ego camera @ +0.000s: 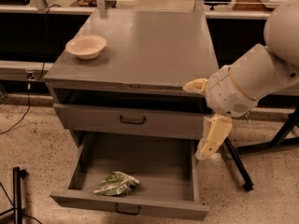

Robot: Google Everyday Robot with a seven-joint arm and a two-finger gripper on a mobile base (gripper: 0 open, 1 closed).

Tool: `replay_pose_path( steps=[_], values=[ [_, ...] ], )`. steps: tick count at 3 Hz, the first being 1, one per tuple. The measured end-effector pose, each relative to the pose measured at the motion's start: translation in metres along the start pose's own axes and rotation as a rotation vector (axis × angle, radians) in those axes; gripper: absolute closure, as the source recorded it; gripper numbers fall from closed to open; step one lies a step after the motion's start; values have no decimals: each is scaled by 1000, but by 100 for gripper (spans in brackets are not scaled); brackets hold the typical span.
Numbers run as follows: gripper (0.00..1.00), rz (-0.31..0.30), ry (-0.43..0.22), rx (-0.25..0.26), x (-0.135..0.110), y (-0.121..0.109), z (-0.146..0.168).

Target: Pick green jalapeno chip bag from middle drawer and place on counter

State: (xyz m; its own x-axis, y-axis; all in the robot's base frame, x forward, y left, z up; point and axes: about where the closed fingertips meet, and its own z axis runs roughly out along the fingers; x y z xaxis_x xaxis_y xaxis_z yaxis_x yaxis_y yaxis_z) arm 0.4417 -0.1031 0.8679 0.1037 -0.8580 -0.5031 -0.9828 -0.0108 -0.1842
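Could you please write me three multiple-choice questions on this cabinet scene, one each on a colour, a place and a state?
1. The bowl on the counter is: A red; B black; C cream.
2. The chip bag lies: A on the counter; B in the bottom drawer; C in the bowl.
3. The bottom drawer is: A pulled open; B shut; C taken out.
Answers: 1 C, the bowl looks pale cream. 2 B, the bag lies at the drawer's front left, while the gripper hangs beside the right side of the cabinet, apart from it. 3 A, its inside is open to view.
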Motion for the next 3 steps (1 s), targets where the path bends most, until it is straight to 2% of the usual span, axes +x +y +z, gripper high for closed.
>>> replay_pose_path(
  steps=[1,2,3],
  values=[
    [0,-81,-10,-11,-17,-7,35],
    [0,-201,-51,-20,-46,-4,95],
    [0,-262,-30,-18,-48,-1,166]
  ],
)
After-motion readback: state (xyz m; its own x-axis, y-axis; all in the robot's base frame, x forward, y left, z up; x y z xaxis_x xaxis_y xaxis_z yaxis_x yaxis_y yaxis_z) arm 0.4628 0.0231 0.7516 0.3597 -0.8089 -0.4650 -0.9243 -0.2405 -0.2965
